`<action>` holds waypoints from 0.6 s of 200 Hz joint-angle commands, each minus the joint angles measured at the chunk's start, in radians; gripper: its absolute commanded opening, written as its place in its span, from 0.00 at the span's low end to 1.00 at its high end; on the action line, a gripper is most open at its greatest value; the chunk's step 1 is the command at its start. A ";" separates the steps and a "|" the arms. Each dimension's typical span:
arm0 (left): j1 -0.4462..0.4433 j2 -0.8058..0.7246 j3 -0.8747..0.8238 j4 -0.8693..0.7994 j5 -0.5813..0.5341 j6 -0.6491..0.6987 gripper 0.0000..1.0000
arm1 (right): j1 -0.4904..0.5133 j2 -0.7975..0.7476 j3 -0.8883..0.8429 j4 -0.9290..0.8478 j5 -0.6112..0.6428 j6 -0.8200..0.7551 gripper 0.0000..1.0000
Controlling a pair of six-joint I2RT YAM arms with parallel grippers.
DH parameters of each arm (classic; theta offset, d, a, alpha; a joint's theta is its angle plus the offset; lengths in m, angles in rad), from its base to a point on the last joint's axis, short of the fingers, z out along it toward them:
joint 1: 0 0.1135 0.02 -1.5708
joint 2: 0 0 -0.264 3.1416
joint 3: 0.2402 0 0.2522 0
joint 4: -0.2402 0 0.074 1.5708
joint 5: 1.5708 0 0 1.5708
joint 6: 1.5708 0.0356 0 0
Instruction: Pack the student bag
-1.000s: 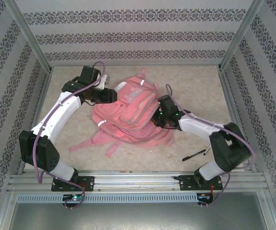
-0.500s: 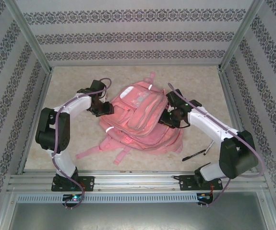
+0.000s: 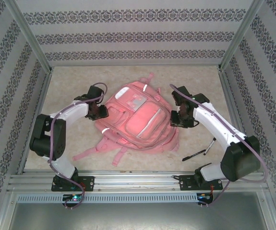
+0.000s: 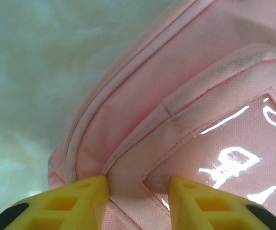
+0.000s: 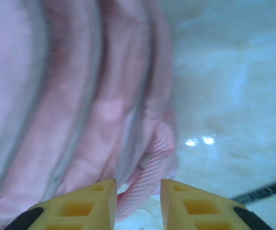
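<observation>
Top external shows the student bag (image 3: 138, 120) front-up on the bench (image 3: 75, 81) — right claw (image 5: 138, 188) part open by its right edge, left claw (image 4: 138, 184) astride a seam, whether clamped I cannot tell.

The left arm (image 3: 69, 111) and the right arm (image 3: 213, 123) are built alike — white shell links between bulky black joint housings. A purple cable (image 3: 101, 86) loops along each. Black base plates (image 3: 73, 182) sit at the top view's 6 o'clock edge. The fingers (image 4: 75, 203) are yellow moulded plastic with rectangular recesses — black at their outer edges.
</observation>
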 commanded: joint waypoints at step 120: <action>-0.105 -0.490 -0.017 -0.222 0.354 0.535 0.44 | 0.126 0.566 0.146 0.645 -0.475 -0.156 0.03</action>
